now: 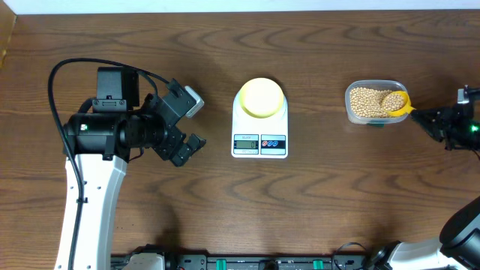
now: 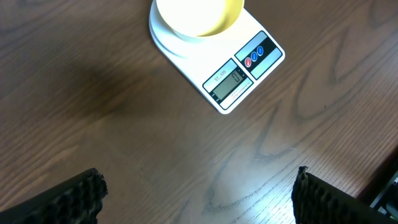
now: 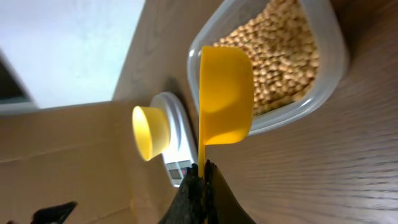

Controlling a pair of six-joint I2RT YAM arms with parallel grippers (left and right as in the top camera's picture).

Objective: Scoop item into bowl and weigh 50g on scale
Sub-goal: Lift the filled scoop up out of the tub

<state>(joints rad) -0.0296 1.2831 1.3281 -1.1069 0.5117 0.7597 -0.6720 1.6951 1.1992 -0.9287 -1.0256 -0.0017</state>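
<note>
Scooping begun: bowl [image 1: 262, 97] on scale [image 1: 279, 120] sat empty; right pincer [image 3: 203, 177] clamped filled scoop [image 3: 224, 99] over beans [image 3: 283, 56]; left pincer [image 2: 199, 199] gaped wide.

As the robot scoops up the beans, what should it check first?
1. Right gripper shut on the scoop handle: ok.
2. Scoop head over the tub of beans: ok.
3. Bowl sits on scale: ok.
4. Bowl empty: ok.
5. Scale display shows zero: ok.
6. Left gripper open and apart from the scale: ok.
</note>
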